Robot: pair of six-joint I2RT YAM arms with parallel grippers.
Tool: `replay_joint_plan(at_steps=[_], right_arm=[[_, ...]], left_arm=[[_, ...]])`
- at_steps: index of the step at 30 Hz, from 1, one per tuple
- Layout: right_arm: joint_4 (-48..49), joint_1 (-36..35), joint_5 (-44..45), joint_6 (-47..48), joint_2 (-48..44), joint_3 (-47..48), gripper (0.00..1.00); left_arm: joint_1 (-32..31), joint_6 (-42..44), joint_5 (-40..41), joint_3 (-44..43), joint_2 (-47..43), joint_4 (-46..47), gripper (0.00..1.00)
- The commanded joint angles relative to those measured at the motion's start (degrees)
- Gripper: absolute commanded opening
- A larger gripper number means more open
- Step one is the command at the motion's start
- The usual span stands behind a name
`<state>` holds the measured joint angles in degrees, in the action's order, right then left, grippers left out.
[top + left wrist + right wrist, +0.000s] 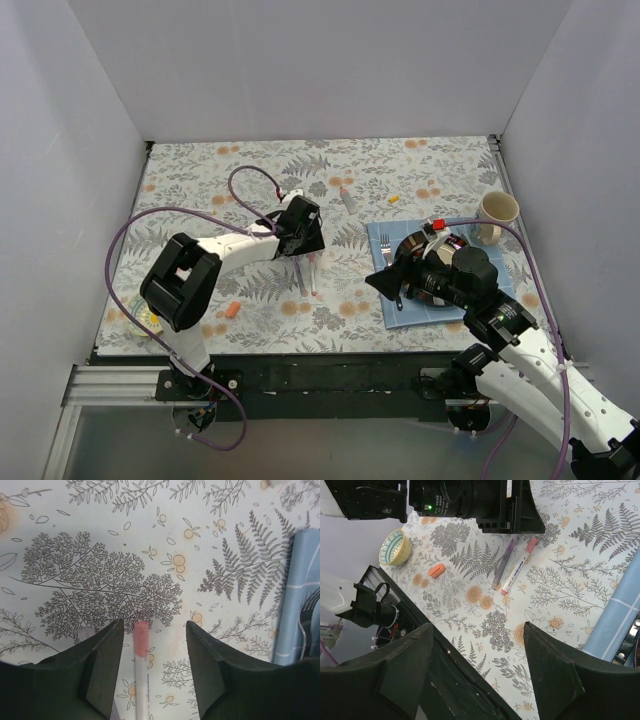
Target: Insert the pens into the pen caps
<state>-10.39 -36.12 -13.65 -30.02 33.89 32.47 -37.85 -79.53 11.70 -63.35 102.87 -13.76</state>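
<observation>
Two pens lie side by side on the floral cloth: a whitish one with pink ends [316,276] [141,639] [519,566] and a dark purple one [300,277] [503,564]. My left gripper [303,252] [154,625] is open, low over them, with the pink-ended pen between its fingers and the purple pen mostly hidden behind the left finger. A third whitish pen [348,197] lies farther back. An orange cap [232,310] [436,570] lies front left, and a small orange-yellow cap [394,199] lies at the back. My right gripper [377,282] [477,627] is open and empty above the blue napkin's left part.
A blue napkin [392,312] [295,605] holds a dark plate [412,246] with cutlery. A mug [497,215] stands at the far right. A small patterned bowl [395,547] sits front left. The napkin's left part is under my right gripper.
</observation>
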Motion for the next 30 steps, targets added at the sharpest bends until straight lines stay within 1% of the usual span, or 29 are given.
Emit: replay_joint_plan(at_steps=[1,3,4,5,6,7,8,9,10,12,13,14,16,18,22,24,30], right_arm=[[1.3,0.0,-0.4,-0.1,-0.8,2.4,0.80],[1.6,-0.1,-0.5,-0.2,-0.9,2.3,0.80],[1.7,0.0,-0.7,-0.2,-1.1,2.2,0.80],[2.0,0.0,-0.9,-0.1,-1.0,2.2,0.79],[2.1,0.0,-0.9,-0.1,-1.1,2.2,0.80],[2.3,0.0,-0.9,-0.1,-1.2,2.1,0.79],[2.4,0.0,-1.0,-0.1,-1.2,2.1,0.79],[2.4,0.0,-1.0,0.0,-1.2,2.1,0.79],[2.4,0.0,-1.0,0.2,-1.3,2.1,0.79],[2.4,0.0,-0.9,0.5,-1.2,2.0,0.79],[2.4,-0.1,-0.8,0.7,-1.2,2.0,0.79],[2.5,-0.1,-0.7,0.8,-1.3,1.9,0.79],[3.2,0.0,-0.4,1.4,-0.9,1.6,0.79],[3.4,0.0,0.1,1.5,-0.4,1.2,0.79],[4.0,0.0,-0.5,2.0,0.8,1.0,0.78],[4.3,0.0,-0.6,2.2,1.4,0.9,0.78],[4.9,-0.1,0.6,3.0,2.4,0.6,0.78]], left_arm=[[0.2,-3.3,7.1,-5.2,-6.1,-4.1,0.55],[1.5,-6.5,12.7,-8.1,-6.6,-9.2,0.58],[4.2,-8.7,13.6,-11.6,-6.6,-11.6,0.59],[5.8,-11.7,14.2,-13.2,-6.4,-15.6,0.58],[7.7,-13.3,14.3,-14.4,-6.2,-17.3,0.58],[11.5,-14.5,14.1,-15.8,-6.0,-18.6,0.58],[13.5,-17.0,14.0,-17.9,-5.8,-20.8,0.57],[15.2,-18.3,14.0,-19.1,-5.5,-22.0,0.57],[18.3,-19.3,14.2,-20.0,-5.1,-23.1,0.55],[21.2,-22.9,15.4,-23.5,-4.1,-27.1,0.51],[23.7,-24.0,16.4,-24.6,-2.5,-28.6,0.50],[24.9,-25.1,16.9,-27.4,-1.3,-31.7,0.49],[28.0,-25.9,17.2,-30.1,2.4,-34.7,0.48],[29.7,-25.9,17.7,-33.8,5.1,-36.2,0.47],[33.3,-26.7,18.7,-39.7,13.3,-41.2,0.45],[34.6,-27.3,19.4,-42.2,15.5,-42.7,0.44],[37.4,-28.7,19.4,-42.9,20.2,-44.0,0.43]])
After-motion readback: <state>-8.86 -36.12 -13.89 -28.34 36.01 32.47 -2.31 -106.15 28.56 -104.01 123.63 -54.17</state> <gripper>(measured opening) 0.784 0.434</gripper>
